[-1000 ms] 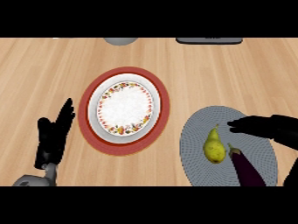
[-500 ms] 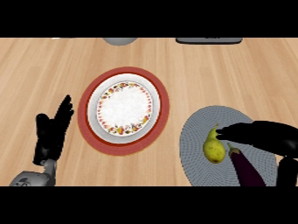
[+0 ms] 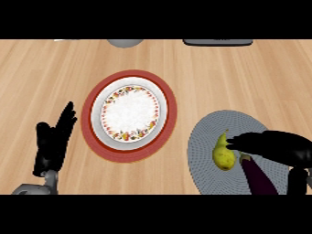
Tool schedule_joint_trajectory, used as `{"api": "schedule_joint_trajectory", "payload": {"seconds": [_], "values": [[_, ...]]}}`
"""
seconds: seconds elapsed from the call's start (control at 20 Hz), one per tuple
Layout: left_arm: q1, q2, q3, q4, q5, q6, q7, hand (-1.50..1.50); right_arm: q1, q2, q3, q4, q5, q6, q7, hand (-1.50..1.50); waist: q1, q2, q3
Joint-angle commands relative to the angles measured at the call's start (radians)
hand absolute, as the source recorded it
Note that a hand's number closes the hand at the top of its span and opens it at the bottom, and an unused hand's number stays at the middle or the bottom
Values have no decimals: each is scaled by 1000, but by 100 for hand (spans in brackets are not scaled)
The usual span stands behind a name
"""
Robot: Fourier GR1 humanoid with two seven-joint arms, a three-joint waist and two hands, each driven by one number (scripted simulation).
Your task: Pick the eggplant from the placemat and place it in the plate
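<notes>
Right hand (image 3: 280, 146): fingers nearly straight, apparently gripping nothing, tips over pear (image 3: 222, 154) | eggplant (image 3: 258, 176): just below those fingers, on grey placemat (image 3: 209, 137) | plate (image 3: 130, 113): well left | left hand (image 3: 52, 142): resting, fingers straight.

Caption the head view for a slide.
Right hand over the eggplant and pear on the grey placemat; plate waits; left hand rests open.

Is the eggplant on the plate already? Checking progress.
No, the eggplant lies on the grey placemat; the plate holds nothing.
</notes>
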Motion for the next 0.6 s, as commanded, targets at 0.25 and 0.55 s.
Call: {"api": "schedule_joint_trajectory", "payload": {"seconds": [0.25, 0.55], "values": [[-8, -42, 31, 60, -46, -13, -58, 0, -3, 95, 0, 66, 101, 40, -42, -150, 0, 1, 0], [-32, -39, 56, 38, -40, -46, 10, 0, 35, 78, -3, 123, 175, -27, -111, -150, 0, 0, 0]]}}
